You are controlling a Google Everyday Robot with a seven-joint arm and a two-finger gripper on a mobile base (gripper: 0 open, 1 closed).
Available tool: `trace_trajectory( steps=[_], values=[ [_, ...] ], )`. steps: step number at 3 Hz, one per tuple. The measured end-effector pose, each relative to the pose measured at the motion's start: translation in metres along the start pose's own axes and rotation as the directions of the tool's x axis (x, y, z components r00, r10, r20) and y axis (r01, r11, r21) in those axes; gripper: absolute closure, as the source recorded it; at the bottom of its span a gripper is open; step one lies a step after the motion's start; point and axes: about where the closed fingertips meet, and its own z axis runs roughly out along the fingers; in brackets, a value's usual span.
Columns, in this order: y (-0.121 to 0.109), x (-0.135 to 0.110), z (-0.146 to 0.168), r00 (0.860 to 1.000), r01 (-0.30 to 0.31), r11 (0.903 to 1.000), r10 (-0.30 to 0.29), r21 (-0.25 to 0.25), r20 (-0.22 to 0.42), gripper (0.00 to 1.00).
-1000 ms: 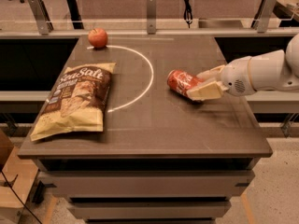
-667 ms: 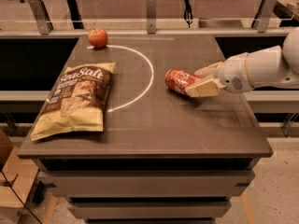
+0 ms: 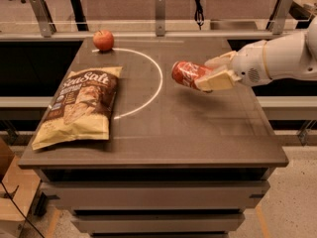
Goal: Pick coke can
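The coke can (image 3: 187,74) is red with white lettering and lies on its side in the air, lifted above the dark table (image 3: 208,133) at the right of the middle. My gripper (image 3: 214,72) comes in from the right on a white arm and is shut on the can's right end, with one cream finger above and one below. The can's far end is hidden between the fingers.
A large sea salt chip bag (image 3: 79,107) lies flat on the table's left side. A red apple (image 3: 103,40) sits at the back left, by the white arc line (image 3: 157,78). Rails and posts run behind the table.
The gripper has lifted the coke can off the table and carried it up and slightly left. The bag and the apple have not moved.
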Motion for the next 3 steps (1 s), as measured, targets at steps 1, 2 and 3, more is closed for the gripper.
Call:
trace_trajectory(
  steps=[1,2,3],
  values=[
    [-0.014,-0.045,-0.035,0.995,0.093,0.9941,-0.095,0.056,0.040,1.00],
    [-0.024,-0.090,-0.071,0.977,0.189,0.9756,-0.198,0.111,0.076,1.00],
    [-0.027,-0.098,-0.077,0.974,0.198,0.9720,-0.210,0.126,0.085,1.00]
  ],
)
